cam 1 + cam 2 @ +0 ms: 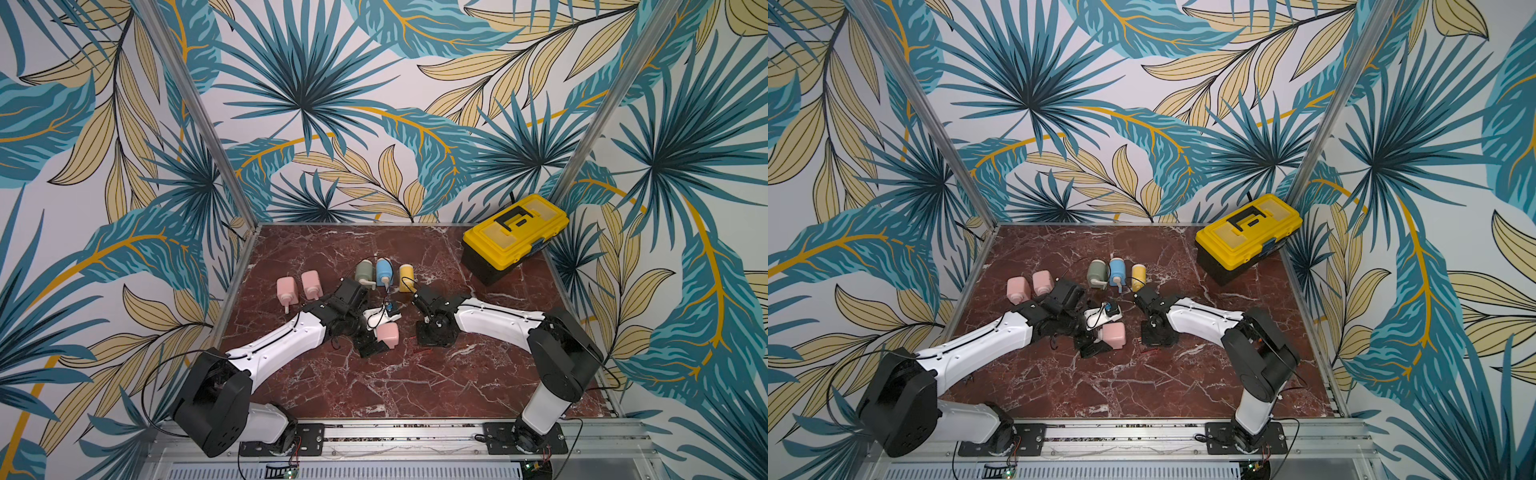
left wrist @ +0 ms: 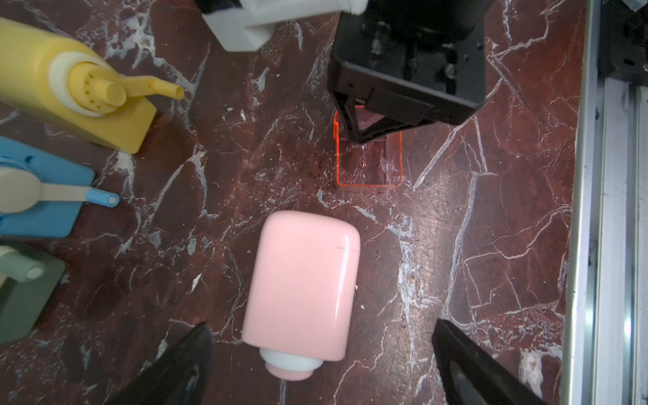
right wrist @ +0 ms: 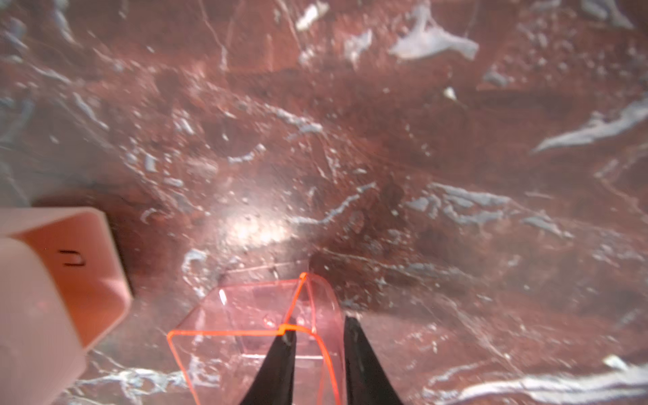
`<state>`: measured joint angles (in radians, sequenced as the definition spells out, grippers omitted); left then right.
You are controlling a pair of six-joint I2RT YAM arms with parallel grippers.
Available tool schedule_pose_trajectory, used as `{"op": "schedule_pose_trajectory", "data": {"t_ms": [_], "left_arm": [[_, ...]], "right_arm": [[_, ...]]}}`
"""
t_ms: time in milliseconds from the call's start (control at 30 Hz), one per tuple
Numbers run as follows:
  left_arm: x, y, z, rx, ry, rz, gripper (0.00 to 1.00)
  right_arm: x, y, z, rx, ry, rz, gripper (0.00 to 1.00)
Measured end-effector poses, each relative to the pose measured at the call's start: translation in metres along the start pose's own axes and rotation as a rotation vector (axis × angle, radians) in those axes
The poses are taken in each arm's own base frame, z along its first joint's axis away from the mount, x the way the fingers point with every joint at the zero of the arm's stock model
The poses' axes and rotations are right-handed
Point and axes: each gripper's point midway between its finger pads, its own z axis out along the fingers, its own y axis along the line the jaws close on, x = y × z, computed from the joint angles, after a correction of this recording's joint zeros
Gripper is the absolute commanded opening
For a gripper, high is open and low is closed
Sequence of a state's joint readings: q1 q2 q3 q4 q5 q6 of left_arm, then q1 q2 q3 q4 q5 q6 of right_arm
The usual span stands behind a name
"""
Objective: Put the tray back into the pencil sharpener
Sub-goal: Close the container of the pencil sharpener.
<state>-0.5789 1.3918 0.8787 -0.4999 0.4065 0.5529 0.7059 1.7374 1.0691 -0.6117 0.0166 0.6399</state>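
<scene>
Closest to the lens in the left wrist view: left gripper (image 2: 322,324), black fingers (image 2: 182,361) spread as wide as they go, holding nothing. Just ahead of it, pink pencil sharpener (image 2: 301,280), flat on its side on the counter (image 2: 473,245), white-collared end pointing into the gap between those fingers, touching neither as far as shows. Same sharpener at mid-counter in both top views (image 1: 388,334) (image 1: 1115,334), just right of the left arm's wrist.

Right of the sharpener and slightly nearer: tray (image 2: 371,164), clear orange plastic, open side up, resting on the counter. Not in the sharpener; a strip of bare marble between the two. Directly over it, right gripper (image 3: 319,324), fingers (image 3: 277,368) parted only a little, one inside the tray and one outside, straddling one wall. Gap visible beside that wall, so no firm pinch to be seen. Tray almost hidden under the right gripper in a top view, only a red sliver (image 1: 423,351) showing at its near edge.

Farther back, in a row: green sharpener (image 1: 365,272), blue sharpener (image 1: 384,270), yellow sharpener (image 1: 406,277). Far left: two more pink sharpeners (image 1: 286,291). Far right corner: yellow toolbox (image 1: 515,232), lid down.
</scene>
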Motion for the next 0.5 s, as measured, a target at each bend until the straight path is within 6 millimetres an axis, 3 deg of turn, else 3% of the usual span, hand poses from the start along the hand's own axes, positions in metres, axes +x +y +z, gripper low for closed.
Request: {"op": "schedule_pose_trajectory", "data": {"t_ms": [133, 500], "left_arm": [[0.0, 0.004, 0.008, 0.015, 0.02, 0.017, 0.98], [-0.003, 0.017, 0.03, 0.039, 0.059, 0.072, 0.8]], "right_arm": [[0.001, 0.002, 0.004, -0.025, -0.011, 0.02, 0.29], [0.001, 0.01, 0.008, -0.096, -0.033, 0.06, 0.27]]}}
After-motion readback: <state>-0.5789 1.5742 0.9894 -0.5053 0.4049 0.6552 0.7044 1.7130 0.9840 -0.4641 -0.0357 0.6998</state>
